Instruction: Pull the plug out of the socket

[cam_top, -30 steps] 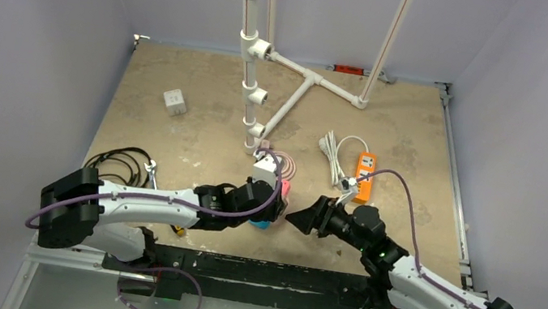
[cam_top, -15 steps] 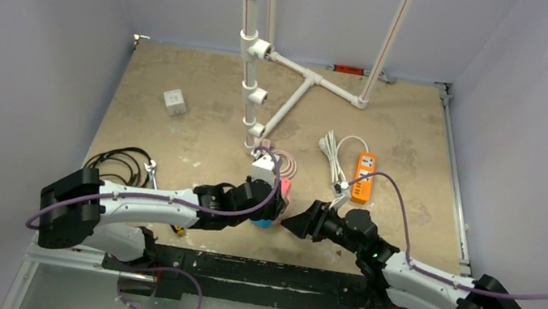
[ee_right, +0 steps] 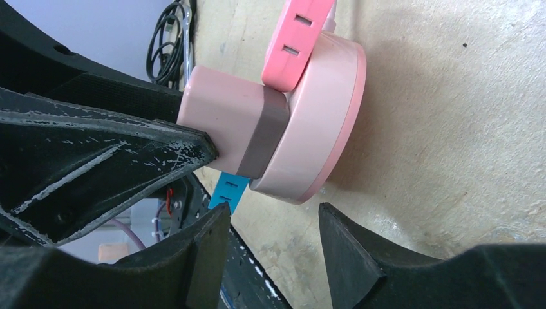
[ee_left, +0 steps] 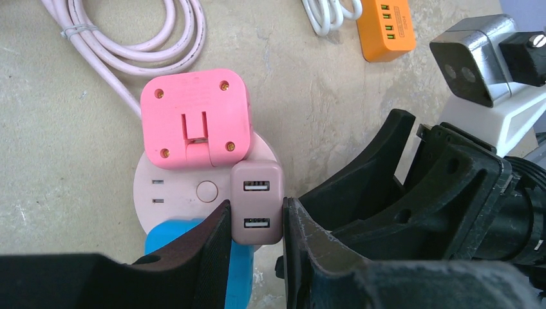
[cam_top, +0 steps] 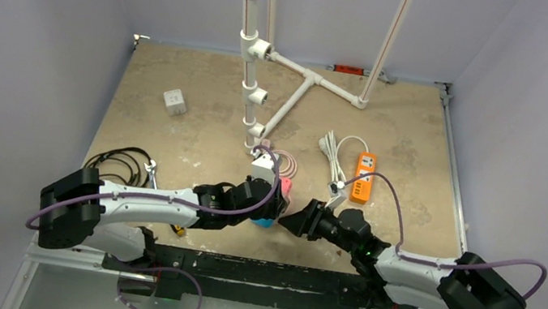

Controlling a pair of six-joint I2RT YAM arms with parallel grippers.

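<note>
The top camera hangs high over the near edge, looking down and forward across the whole surface (cam_top: pixel 174 140) from far off. The left wrist camera stares nearly straight down, close, onto the round socket (ee_left: pixel 174 193). The right wrist camera lies low and rolled sideways, skimming the surface close up. Both wrist views share the socket and its dusty-pink plug (ee_left: pixel 257 203).

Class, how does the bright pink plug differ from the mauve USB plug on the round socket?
The pink plug is wider and square, with four screws; the USB plug is narrower, with two ports. The pink plug stands free; the USB plug is clamped by the left hand. Both sit on the round socket.
</note>
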